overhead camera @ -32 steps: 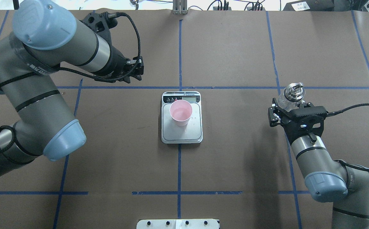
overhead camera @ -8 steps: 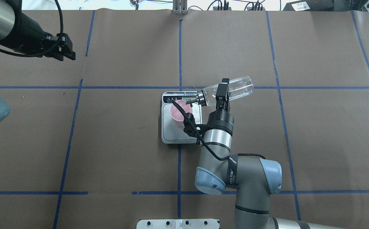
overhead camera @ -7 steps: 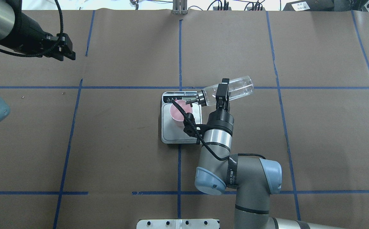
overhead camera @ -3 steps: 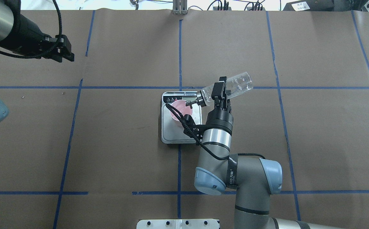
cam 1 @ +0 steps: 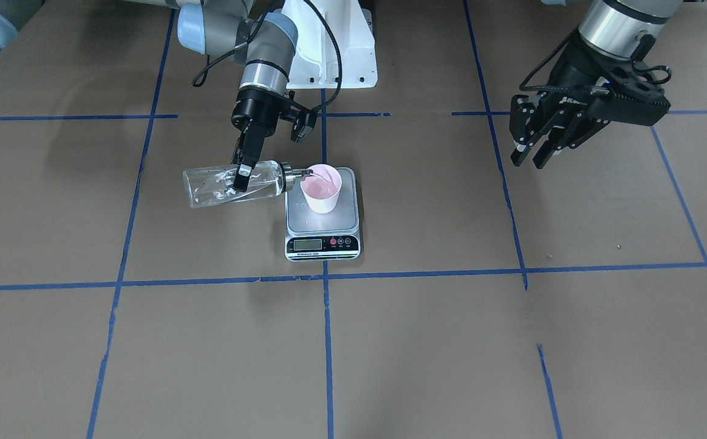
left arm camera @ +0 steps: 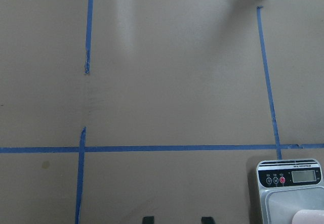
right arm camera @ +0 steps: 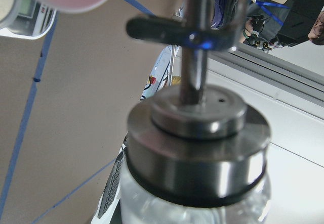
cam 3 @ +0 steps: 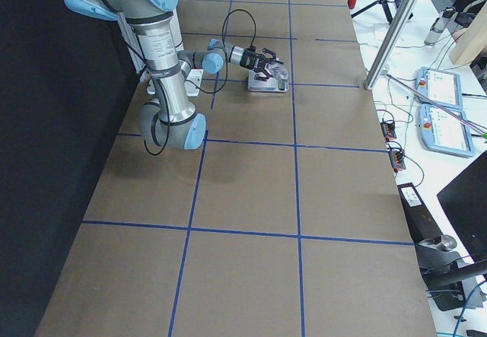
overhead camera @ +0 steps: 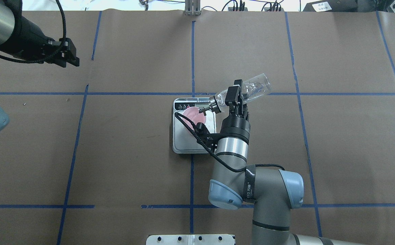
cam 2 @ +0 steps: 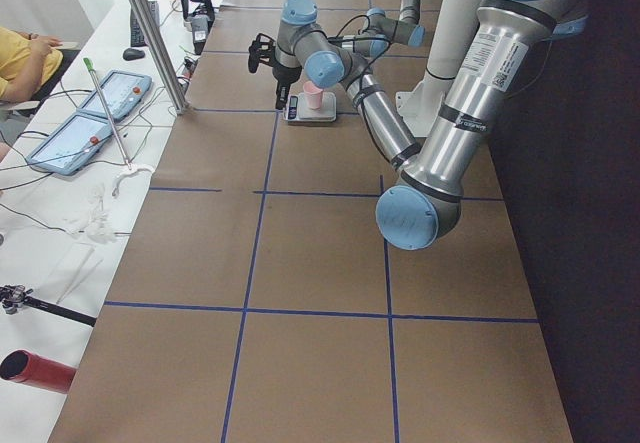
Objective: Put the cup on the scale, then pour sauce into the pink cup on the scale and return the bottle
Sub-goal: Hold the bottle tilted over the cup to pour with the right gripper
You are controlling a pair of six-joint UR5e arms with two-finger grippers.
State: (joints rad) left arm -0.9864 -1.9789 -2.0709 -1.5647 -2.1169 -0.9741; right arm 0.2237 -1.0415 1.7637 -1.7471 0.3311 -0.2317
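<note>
At the table's centre: right gripper [cam 1: 244,178] clamped on tilted bottle [cam 1: 207,188], spout over cup [cam 1: 322,188] on scale [cam 1: 323,227]; left gripper [cam 1: 527,160] parted, toward far-left corner.

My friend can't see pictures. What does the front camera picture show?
The right gripper holds a clear bottle tipped on its side, spout over a pink cup standing on a scale. The left gripper hangs open, off to the side, above the brown table.
</note>
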